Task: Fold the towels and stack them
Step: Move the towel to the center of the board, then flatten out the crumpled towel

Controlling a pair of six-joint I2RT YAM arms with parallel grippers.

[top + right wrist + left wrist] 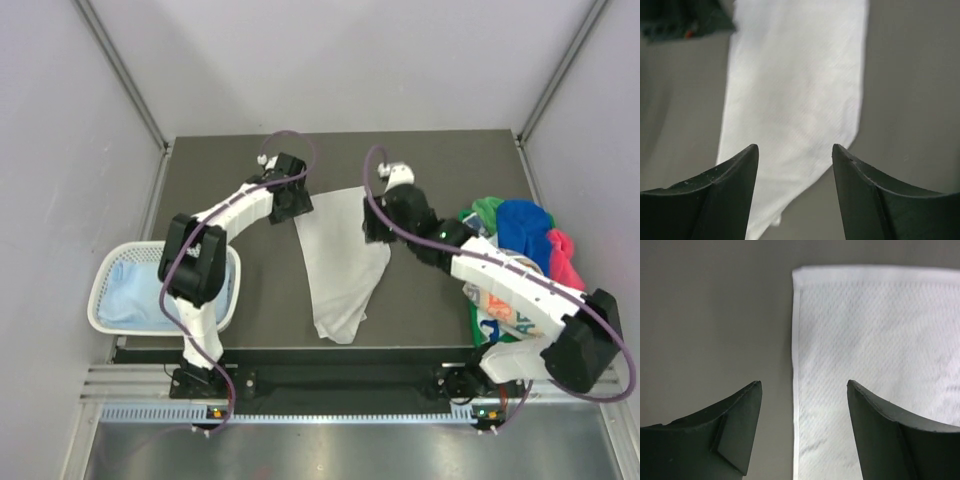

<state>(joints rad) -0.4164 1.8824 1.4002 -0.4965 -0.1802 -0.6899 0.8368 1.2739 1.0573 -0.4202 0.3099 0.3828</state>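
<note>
My left end effector [804, 385] hung wide open at the far left corner of the whitish-grey towel [340, 265], one finger over its hem and the other over bare surface [440, 160]. My right end effector [795, 147], partly open and empty, hovered over the far right part. The towel lay skewed mid-surface, so I judged I should pinch both far corners level and square it before folding. The white mesh basket [100, 290] on my left held a pale blue towel [135, 295], and the royal blue towel [525, 230] lay heaped with others at my right.
</note>
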